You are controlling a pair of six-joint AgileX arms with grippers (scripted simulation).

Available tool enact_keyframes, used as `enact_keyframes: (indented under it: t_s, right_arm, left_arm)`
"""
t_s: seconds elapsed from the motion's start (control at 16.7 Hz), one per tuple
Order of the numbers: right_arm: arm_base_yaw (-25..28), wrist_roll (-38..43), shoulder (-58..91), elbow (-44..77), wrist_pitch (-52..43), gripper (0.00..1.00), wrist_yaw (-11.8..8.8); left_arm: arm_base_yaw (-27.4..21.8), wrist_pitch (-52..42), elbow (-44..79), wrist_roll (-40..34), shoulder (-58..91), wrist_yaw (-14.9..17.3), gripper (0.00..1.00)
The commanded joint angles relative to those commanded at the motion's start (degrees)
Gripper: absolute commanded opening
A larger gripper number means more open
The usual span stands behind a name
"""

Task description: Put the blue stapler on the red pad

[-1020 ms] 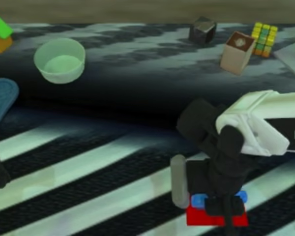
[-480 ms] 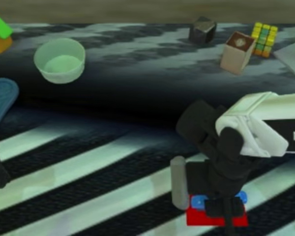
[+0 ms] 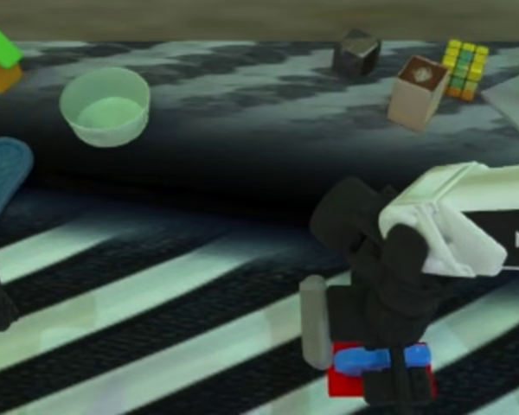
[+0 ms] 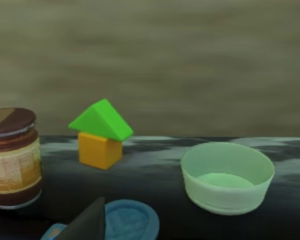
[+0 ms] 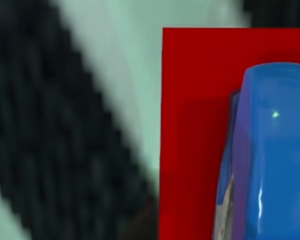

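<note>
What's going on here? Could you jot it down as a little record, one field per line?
Working arm: right gripper, low over the near right of the table
Blue stapler: lying on the red pad, part hidden by the gripper
Red pad: flat on the striped table
Grip: cannot tell if the stapler is held
Left arm: parked at the table's left edge
Nearby: grey bar just left of the pad
Far side: green bowl, tan box

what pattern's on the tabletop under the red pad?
Black and pale mint-green diagonal stripes on the table around the red pad; clearest in the top view.
</note>
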Motion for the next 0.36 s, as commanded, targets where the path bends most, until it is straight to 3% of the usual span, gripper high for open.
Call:
enact_keyframes:
  t_s: [0.36]
  right_arm:
    - [0.0, 0.0, 0.0, 0.0, 0.0, 1.00, 0.0]
  left_arm:
    - [0.0, 0.0, 0.0, 0.0, 0.0, 0.0, 1.00]
